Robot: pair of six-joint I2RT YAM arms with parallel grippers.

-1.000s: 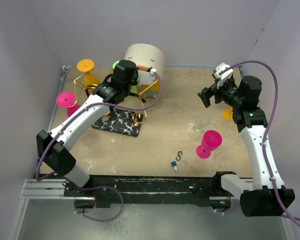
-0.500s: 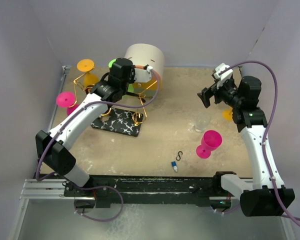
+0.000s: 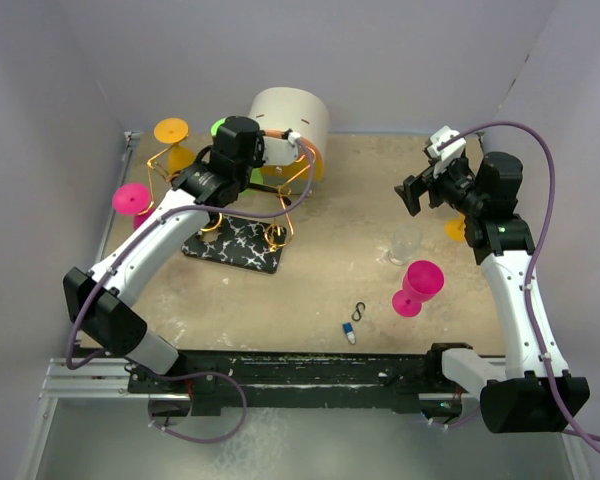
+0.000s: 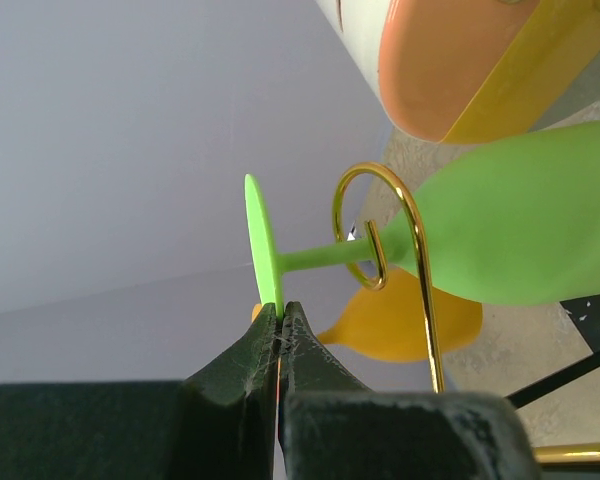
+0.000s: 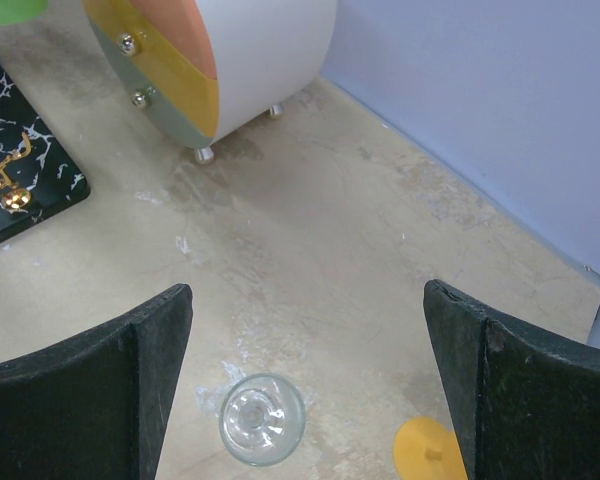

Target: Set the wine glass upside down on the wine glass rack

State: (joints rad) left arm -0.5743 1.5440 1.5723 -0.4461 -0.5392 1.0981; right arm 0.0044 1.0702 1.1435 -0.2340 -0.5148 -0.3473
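Observation:
The green wine glass (image 4: 520, 225) has its thin stem passing through a curled gold hook (image 4: 380, 225) of the wine glass rack. My left gripper (image 4: 279, 310) is shut on the rim of the glass's flat foot (image 4: 262, 245). From above, the left gripper (image 3: 227, 137) sits over the rack's back arms, with the green foot (image 3: 218, 127) showing beside it. The rack's black marble base (image 3: 235, 243) lies below. My right gripper (image 5: 305, 290) is open and holds nothing, high above a clear glass (image 5: 262, 418).
An orange glass (image 3: 172, 131) and a pink glass (image 3: 132, 198) hang on the rack's left side. The round cream drawer box (image 3: 290, 116) stands just behind. A pink glass (image 3: 417, 286), an orange glass (image 3: 456, 228), a small clip (image 3: 359, 310) and a capsule (image 3: 349, 333) lie at the right.
My left gripper has shifted a little to the left and back over the rack, taking the green glass's foot with it. The right arm has not moved.

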